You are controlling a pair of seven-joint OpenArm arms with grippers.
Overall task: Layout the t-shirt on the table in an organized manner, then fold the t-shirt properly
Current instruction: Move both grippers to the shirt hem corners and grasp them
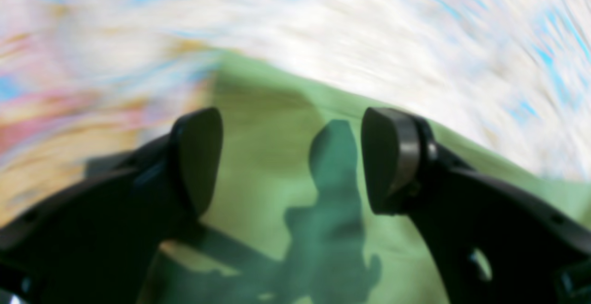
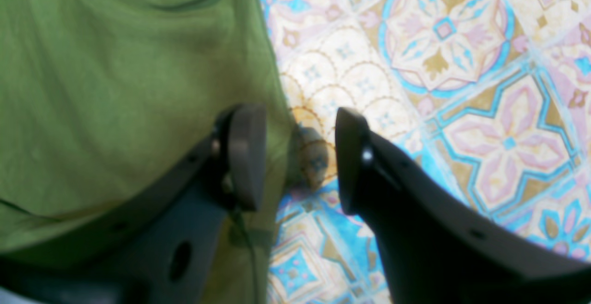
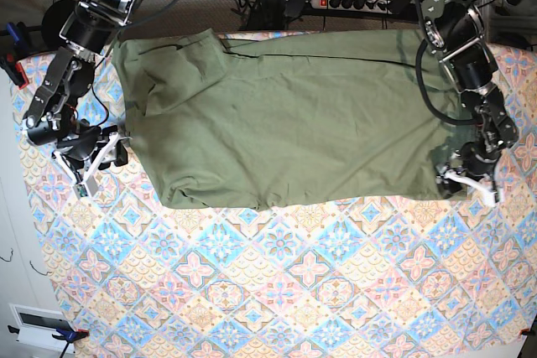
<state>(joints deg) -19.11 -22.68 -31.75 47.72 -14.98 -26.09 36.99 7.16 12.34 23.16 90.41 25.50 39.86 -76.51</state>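
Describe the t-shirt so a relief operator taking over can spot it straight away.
Look at the wide table covered in blue, pink and cream tile patterns. Across its far half, between the two arms, lies the t-shirt, spread out wide with some wrinkles. It is the only plain olive-green thing there, against the busy patterned cloth.

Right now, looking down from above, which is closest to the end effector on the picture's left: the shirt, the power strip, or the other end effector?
1. t-shirt: right beside the right end effector.
2. power strip: at the table's edge, bottom left of the picture.
3. left end effector: far side, at the shirt's other end.
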